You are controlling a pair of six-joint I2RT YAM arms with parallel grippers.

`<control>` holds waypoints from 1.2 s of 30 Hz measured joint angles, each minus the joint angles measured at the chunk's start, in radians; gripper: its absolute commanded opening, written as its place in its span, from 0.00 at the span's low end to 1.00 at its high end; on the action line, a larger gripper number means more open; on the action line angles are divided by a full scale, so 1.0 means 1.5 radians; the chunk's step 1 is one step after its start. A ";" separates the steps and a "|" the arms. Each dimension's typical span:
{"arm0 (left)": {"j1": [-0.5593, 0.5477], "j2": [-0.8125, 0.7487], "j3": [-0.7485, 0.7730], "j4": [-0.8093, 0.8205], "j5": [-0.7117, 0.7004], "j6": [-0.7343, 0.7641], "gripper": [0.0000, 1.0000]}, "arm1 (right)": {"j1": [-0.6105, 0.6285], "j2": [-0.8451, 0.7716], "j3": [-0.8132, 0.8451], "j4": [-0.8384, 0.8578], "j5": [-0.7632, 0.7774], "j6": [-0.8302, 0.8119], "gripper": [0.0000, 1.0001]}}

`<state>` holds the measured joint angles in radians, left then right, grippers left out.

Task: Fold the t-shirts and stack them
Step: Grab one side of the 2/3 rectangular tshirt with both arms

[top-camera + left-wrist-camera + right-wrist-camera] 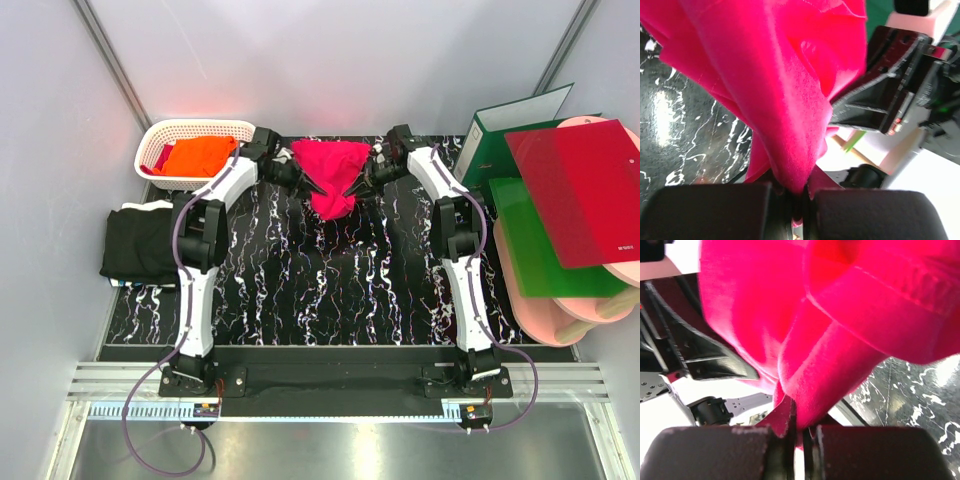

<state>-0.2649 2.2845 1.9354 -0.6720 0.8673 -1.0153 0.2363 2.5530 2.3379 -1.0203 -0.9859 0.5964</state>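
T-shirts, biggest first: the crimson-pink t-shirt [335, 178] hangs bunched up in the air just right of the white basket [195, 126], strung between both arms with its lowest fold sagging toward the black marbled table [330, 290]; the black t-shirt [140, 240] lies folded-ish on the near side of the basket; the orange t-shirt [197, 155] sits inside the basket, not yet touched.

Then the small stuff: the left gripper [797, 195] is pinched tight on a wad of the pink cloth, and the right gripper [799, 432] is clamped on another fold of it, on the side further from the basket; the two are pretty close together.

My take: the step is getting it spread flat. I'd pull the grippers apart until the cloth goes taut, then lower it onto the table right of the basket; letting go while it's this crumpled probably just makes a heap.
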 measured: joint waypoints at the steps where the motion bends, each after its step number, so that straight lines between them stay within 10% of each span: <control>1: 0.003 0.001 0.001 0.006 0.004 -0.005 0.00 | -0.001 0.006 0.006 -0.002 -0.002 0.002 0.06; 19: -0.011 -0.155 -0.366 -0.080 -0.010 0.166 0.00 | 0.004 -0.189 -0.451 -0.100 0.070 -0.146 0.08; 21: -0.018 -0.167 -0.408 -0.085 -0.012 0.188 0.02 | 0.009 -0.216 -0.497 -0.095 0.070 -0.153 0.29; 22: -0.021 -0.170 -0.430 -0.090 -0.016 0.199 0.16 | 0.012 -0.229 -0.522 -0.090 0.071 -0.157 0.43; 23: -0.025 -0.170 -0.446 -0.094 -0.021 0.210 0.36 | 0.015 -0.236 -0.543 -0.087 0.072 -0.160 0.99; 24: -0.027 -0.170 -0.457 -0.098 -0.035 0.219 0.63 | 0.017 -0.241 -0.563 -0.086 0.084 -0.166 1.00; 27: -0.026 -0.176 -0.483 -0.113 -0.064 0.253 0.99 | 0.016 -0.254 -0.588 -0.080 0.104 -0.190 1.00; 36: -0.026 -0.266 -0.492 -0.132 -0.094 0.260 0.99 | 0.016 -0.336 -0.601 -0.091 0.159 -0.196 1.00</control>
<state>-0.3046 1.8862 1.1976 -0.8700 0.7265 -0.6247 0.2604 2.0491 1.4357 -1.1572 -0.7467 0.3019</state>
